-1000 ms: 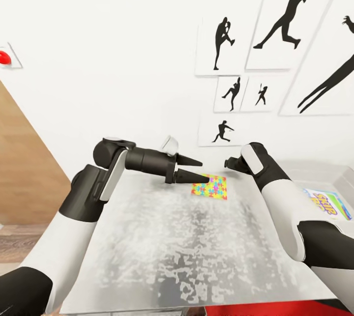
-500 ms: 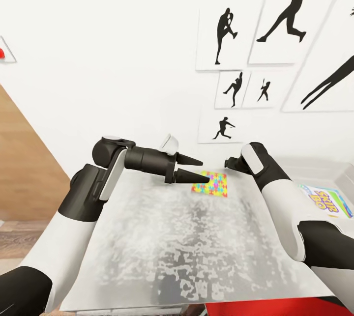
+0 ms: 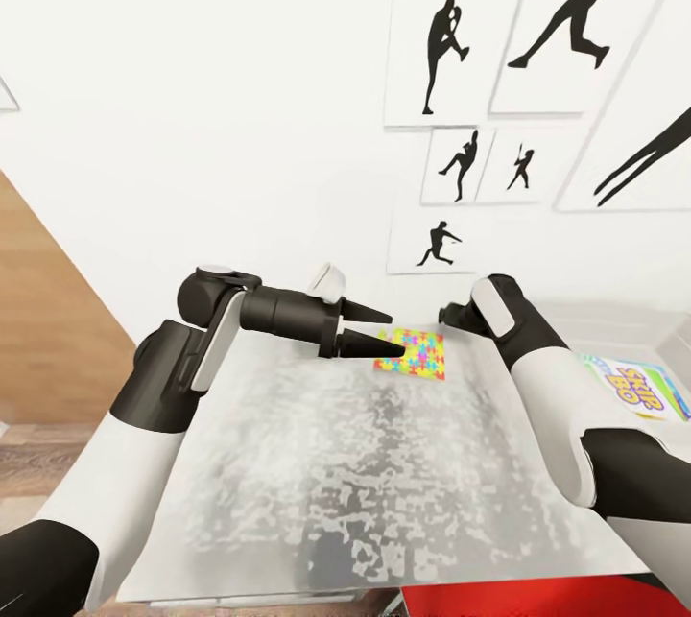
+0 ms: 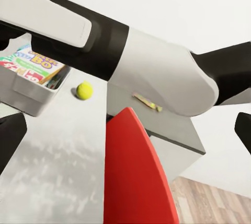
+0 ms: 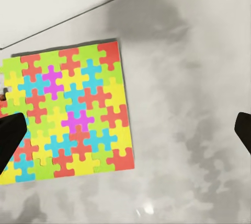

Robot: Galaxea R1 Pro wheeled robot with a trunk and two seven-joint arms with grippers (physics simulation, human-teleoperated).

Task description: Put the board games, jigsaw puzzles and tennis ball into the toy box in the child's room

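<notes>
The right end effector hovers with fingers spread just above the jigsaw puzzle, a thin, light, probably bendy sheet lying flat on the surface, best pinched at an edge.

Board game in the toy box, head view: "SKIP BO"
Same board game, left wrist view: "BO"; remaining print too blurred to read

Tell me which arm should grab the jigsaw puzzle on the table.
Right, probably. The right end effector looks straight down on the jigsaw puzzle, fingers spread wide. The left end effector points sideways beside its edge.
</notes>
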